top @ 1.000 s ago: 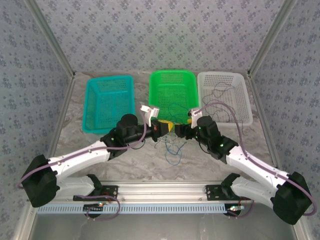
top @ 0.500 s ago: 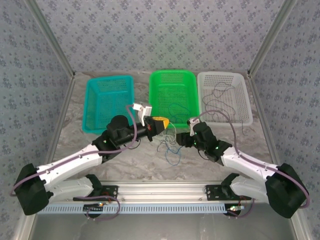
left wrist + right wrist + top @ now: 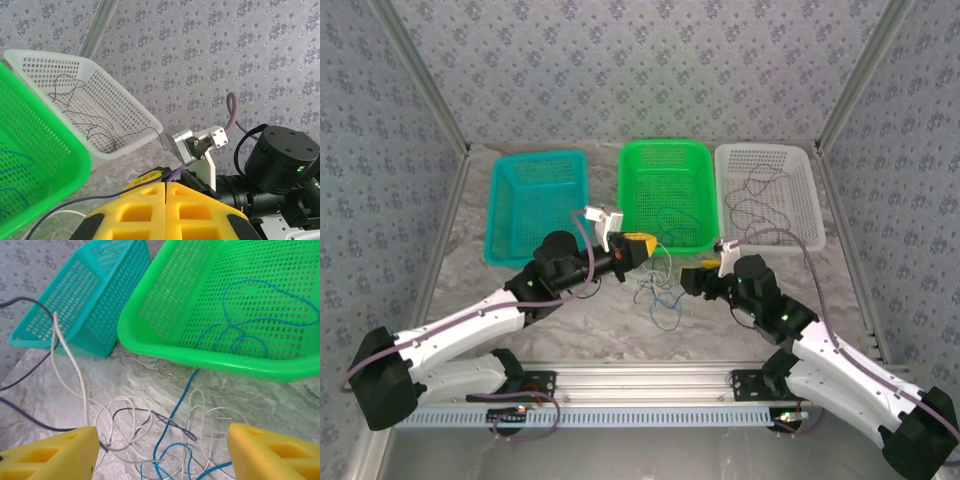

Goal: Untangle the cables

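R gripper (image 3: 690, 276) backed off, jaws apart; L gripper (image 3: 645, 245) clenched, prob. on cables (image 3: 658, 292), strung near-far.

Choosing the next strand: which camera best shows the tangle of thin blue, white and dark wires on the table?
Right wrist: the tangle lies close, in front of the open right gripper, strands separable. Top external shows it small, before the green plastic basket. Left wrist shows one dark strand entering the shut left gripper.

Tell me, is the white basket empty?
Not empty: a thin dark cable lies squiggled inside the white basket, one end trailing over its rim.
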You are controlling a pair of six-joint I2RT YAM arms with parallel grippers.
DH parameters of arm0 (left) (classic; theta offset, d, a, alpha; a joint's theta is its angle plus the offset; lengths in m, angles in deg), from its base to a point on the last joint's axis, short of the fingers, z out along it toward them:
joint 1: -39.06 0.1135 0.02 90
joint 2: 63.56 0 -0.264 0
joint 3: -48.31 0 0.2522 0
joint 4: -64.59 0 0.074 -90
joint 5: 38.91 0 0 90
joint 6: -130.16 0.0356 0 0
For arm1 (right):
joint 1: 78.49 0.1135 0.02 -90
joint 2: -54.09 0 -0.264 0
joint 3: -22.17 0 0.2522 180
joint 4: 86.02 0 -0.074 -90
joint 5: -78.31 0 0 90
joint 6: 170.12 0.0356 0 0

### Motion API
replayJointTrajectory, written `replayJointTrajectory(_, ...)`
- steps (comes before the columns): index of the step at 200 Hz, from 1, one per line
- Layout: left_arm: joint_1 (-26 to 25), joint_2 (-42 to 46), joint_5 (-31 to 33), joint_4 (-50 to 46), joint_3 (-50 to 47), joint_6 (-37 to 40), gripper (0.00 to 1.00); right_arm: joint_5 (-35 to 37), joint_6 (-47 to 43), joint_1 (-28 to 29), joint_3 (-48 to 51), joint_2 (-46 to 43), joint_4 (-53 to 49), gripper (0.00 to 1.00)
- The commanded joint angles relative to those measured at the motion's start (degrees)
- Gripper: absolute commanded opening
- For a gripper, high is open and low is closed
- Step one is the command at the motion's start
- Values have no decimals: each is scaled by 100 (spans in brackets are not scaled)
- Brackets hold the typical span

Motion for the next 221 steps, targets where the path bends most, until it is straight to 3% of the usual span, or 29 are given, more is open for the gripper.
replayJointTrajectory(1,-23,-95,-138,259,18,6,1,-382,-26,-20,112,90,63,71)
replayJointTrajectory(74,-44,-130,-290,395,-16,-113,1,-576,-123,-90,-269,1070,786,67)
replayJointTrajectory(171,-61,-84,-265,270,-92,-40,1,-695,-237,-252,-282,566,550,66)
replayJointTrajectory(221,-62,-115,-396,412,-40,-67,1,-1025,-201,-334,-363,1003,883,63)
